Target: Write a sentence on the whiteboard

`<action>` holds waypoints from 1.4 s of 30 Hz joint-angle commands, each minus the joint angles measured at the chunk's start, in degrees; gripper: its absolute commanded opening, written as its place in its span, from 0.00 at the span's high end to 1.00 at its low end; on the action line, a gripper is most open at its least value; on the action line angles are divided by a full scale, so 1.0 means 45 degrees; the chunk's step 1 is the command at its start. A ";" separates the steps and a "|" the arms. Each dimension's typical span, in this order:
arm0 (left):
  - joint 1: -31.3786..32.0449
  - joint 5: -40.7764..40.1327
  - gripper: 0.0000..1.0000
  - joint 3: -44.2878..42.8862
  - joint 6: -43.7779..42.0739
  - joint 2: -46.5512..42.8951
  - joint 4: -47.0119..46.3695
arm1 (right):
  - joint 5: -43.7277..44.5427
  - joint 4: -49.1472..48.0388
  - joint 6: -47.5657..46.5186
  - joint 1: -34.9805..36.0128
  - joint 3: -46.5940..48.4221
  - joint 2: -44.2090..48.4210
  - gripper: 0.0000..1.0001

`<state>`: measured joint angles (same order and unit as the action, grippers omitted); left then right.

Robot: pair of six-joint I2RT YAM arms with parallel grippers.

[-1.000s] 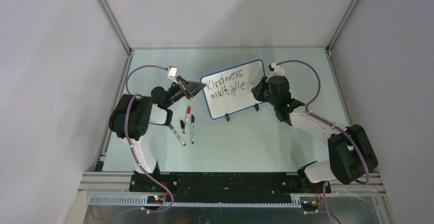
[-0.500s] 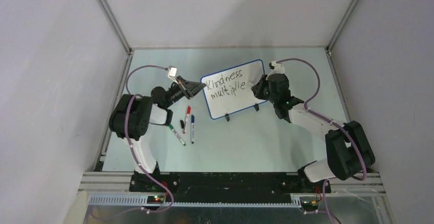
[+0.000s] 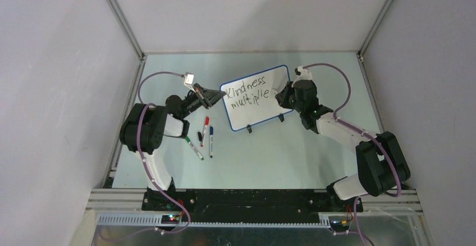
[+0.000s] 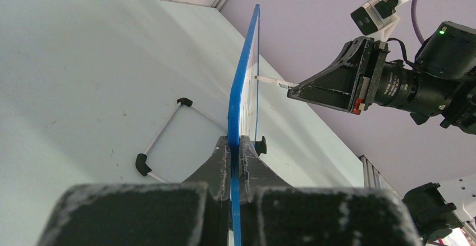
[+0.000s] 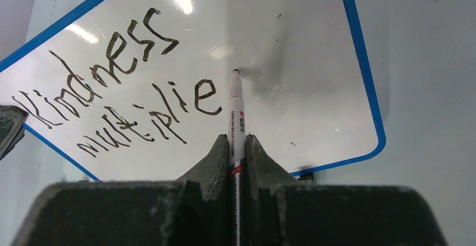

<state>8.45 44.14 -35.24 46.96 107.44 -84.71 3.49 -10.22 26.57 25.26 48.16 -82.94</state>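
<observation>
The whiteboard stands tilted on its black feet at mid-table, blue-rimmed. On it the sentence reads "Kindness multiplie" in black, on two lines. My left gripper is shut on the whiteboard's left edge; in the left wrist view the blue rim runs between the fingertips of my left gripper. My right gripper is shut on a white marker. The marker's tip rests at the board's surface, just right of and above the last "e".
Red, blue and green markers and a small black cap lie on the table left of the board's foot. The board's wire stand reaches out behind it. Enclosure walls close in the left, right and back.
The right arm has shifted slightly toward the board, bringing the marker tip to the spot after the "e". The left gripper and the board have not moved.
</observation>
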 commanded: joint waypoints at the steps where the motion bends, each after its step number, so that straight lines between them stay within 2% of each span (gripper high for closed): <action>1: -0.0011 0.0332 1.00 0.0068 -0.0514 -0.0594 -0.0689 | -0.0347 -0.0598 0.0094 -0.0046 0.0528 -0.0132 1.00; 31: -0.0017 0.0352 1.00 0.0118 -0.0533 -0.0646 -0.0688 | -0.0641 0.0777 -0.0084 0.0085 0.0586 -0.0078 1.00; 42: -0.0009 0.0332 1.00 0.0136 -0.0534 -0.0640 -0.0688 | -0.0100 0.1009 0.0217 -0.0179 0.0586 0.0012 1.00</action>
<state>8.45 44.14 -35.22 46.96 107.44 -84.71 1.17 -7.07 26.83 25.23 48.69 -83.05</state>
